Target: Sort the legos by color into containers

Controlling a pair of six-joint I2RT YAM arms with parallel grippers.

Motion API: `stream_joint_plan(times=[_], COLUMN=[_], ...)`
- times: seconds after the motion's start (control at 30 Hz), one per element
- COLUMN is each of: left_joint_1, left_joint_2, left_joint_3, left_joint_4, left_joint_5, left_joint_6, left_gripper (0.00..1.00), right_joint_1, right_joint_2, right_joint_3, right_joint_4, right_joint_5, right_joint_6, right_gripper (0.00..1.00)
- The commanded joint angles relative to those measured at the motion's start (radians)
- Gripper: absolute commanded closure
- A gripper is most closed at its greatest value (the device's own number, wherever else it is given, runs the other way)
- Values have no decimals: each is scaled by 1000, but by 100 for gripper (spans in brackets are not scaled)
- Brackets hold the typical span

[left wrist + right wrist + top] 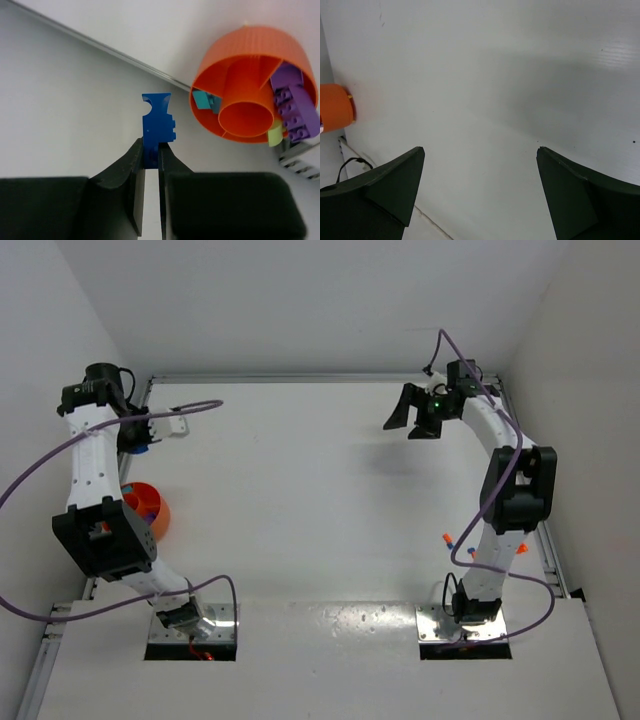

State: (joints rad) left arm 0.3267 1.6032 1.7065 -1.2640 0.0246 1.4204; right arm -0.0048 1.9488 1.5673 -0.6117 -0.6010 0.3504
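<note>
Sorting stands part done: the left gripper (151, 150) pinches a blue brick (157, 120), the bowl (250, 45) ahead to its right holds sorted bricks (292, 102), while the right gripper (480, 150) gapes empty, loose bricks (449, 539) lying well behind it.

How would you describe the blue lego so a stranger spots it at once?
Start at the orange bowl on the left. Beside it, the left gripper pinches one brick in its jaws. Unlike the bowl's purple, teal and lime bricks, it is dark blue.

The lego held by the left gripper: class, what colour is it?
The lego is blue; the left wrist view shows it best, pinched in the left gripper.
</note>
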Motion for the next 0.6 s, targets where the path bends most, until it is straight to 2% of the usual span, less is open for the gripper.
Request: stream_joint_plan(times=[0.0, 0.17, 0.4, 0.57], left_joint_1=[28, 28, 28, 28], left_joint_2=[-51, -137, -126, -108], left_joint_3=[-70, -264, -301, -311], left_joint_4=[-32, -32, -32, -32], left_joint_5=[-23, -60, -60, -51], left_joint_6=[299, 524, 592, 635], left_gripper=[100, 100, 100, 100], right_joint_1=[16, 34, 25, 45], right_joint_2=[-77, -111, -168, -168], right_joint_3=[37, 39, 5, 5], right_joint_4=[7, -46, -91, -91], right_joint_5=[64, 182, 282, 283], right_joint_6=[-24, -103, -143, -153], right_gripper=[6, 6, 6, 6])
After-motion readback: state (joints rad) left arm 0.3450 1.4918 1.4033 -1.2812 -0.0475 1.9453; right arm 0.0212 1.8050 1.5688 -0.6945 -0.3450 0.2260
